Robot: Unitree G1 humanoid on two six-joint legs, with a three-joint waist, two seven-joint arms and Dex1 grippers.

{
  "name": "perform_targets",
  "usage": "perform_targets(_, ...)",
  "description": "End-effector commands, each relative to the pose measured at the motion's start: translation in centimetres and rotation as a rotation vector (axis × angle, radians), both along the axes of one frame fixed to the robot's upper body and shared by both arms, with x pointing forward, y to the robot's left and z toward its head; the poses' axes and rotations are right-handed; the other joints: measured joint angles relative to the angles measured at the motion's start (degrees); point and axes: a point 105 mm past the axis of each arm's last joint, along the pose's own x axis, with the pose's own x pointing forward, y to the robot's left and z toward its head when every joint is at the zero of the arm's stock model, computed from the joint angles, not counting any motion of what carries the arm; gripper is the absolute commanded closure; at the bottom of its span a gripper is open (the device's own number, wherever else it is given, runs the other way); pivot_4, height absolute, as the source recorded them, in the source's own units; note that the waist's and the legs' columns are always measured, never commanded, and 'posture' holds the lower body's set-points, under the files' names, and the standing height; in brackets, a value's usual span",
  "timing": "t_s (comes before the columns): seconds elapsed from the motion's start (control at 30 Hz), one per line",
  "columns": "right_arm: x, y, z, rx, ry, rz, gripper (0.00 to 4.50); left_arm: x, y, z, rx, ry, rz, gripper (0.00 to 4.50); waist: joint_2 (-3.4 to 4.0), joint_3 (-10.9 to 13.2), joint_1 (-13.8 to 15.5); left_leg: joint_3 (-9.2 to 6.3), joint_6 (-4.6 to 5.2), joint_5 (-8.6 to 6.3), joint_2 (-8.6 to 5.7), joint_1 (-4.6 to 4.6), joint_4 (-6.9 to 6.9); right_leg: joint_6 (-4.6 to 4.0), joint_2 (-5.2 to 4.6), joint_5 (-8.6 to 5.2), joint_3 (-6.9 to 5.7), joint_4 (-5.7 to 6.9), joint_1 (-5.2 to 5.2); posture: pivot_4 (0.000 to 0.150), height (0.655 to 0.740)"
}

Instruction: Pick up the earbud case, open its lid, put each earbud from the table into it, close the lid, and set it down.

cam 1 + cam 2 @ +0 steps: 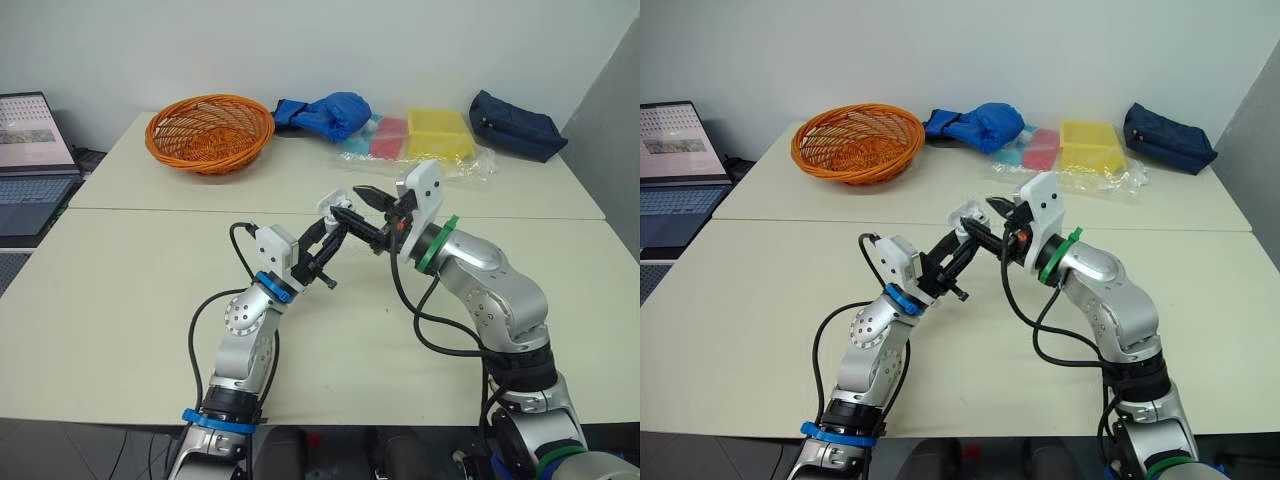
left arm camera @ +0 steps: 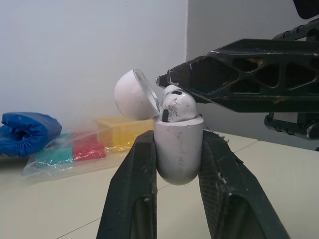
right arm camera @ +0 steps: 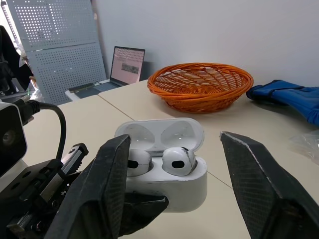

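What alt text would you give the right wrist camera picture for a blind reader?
A white earbud case, lid open with two earbuds seated inside, sits between the spread black fingers of the right end effector, gripped by the left end effector. Behind it are an orange basket on the table and an open laptop.

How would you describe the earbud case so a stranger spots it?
Over the middle of the beige table, find the left claw. Its black fingers pinch a rounded white plastic earbud case, the one thing held aloft, lid flipped open over two white earbuds.
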Motion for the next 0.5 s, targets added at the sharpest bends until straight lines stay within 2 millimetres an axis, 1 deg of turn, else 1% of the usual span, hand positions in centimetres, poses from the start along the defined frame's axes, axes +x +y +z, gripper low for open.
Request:
perform_targets(0.03, -0.4, -0.2, 1.2, 0.042, -0.027, 0.009, 1.75, -0.5, -0.3, 1.4, -0.025, -0.071, -0.016, 3.75, 0.00, 0.0, 0.0, 0.00, 0.00, 0.00, 0.00, 0.00, 0.00, -0.01, 0.00, 0.00, 0.00, 0.00, 0.00, 0.150, 0.7400)
perform_targets(0.13, -1.5, -1.2, 3.4, 0.167, -0.012, 0.072, 1.75, -0.5, -0.3, 1.4, -0.022, -0.070, -0.016, 3.75, 0.00, 0.0, 0.1, -0.01, 0.00, 0.00, 0.00, -0.02, 0.01, -0.01, 0.00, 0.01, -0.01, 0.00, 0.00, 0.150, 0.7400)
perform_targets(0.23, -2.1, -1.8, 4.4, 0.197, 0.013, 0.114, 1.75, -0.5, -0.3, 1.4, -0.021, -0.071, -0.017, 3.75, 0.00, 0.0, 0.0, -0.01, 0.00, 0.00, 0.00, -0.05, 0.02, -0.04, -0.02, 0.03, 0.00, -0.02, 0.00, 0.150, 0.7400)
perform_targets(0.3, -2.3, -2.4, 5.6, 0.168, 0.016, 0.152, 1.75, -0.5, -0.3, 1.3, -0.017, -0.069, -0.021, 3.75, 0.01, 0.0, -0.1, -0.01, 0.00, 0.00, 0.00, -0.05, 0.02, -0.03, -0.02, 0.02, -0.01, -0.02, 0.00, 0.150, 0.7400)
perform_targets(0.37, -2.2, -2.8, 6.7, 0.091, 0.001, 0.190, 1.75, -0.5, -0.3, 1.1, -0.013, -0.066, -0.028, 3.75, 0.01, 0.0, -0.3, -0.02, 0.00, 0.00, 0.00, -0.04, 0.03, -0.04, -0.02, 0.03, -0.02, 0.00, -0.02, 0.150, 0.7400)
perform_targets(0.43, -1.1, -3.3, 6.7, -0.008, 0.026, 0.181, 1.75, -0.6, -0.5, 0.9, -0.010, -0.064, -0.044, 3.75, 0.02, 0.0, -0.4, 0.00, 0.01, 0.00, -0.01, -0.04, 0.02, -0.03, -0.02, 0.02, 0.00, 0.01, -0.04, 0.150, 0.7400)
perform_targets(0.5, 0.3, -3.8, 5.9, -0.143, 0.016, 0.128, 2.11, -0.6, -0.7, 0.9, -0.009, -0.061, -0.059, 3.75, 0.01, 0.0, -0.5, -0.02, 0.01, 0.00, 0.00, -0.03, 0.00, -0.04, -0.01, 0.01, -0.04, -0.04, -0.02, 0.150, 0.7400)
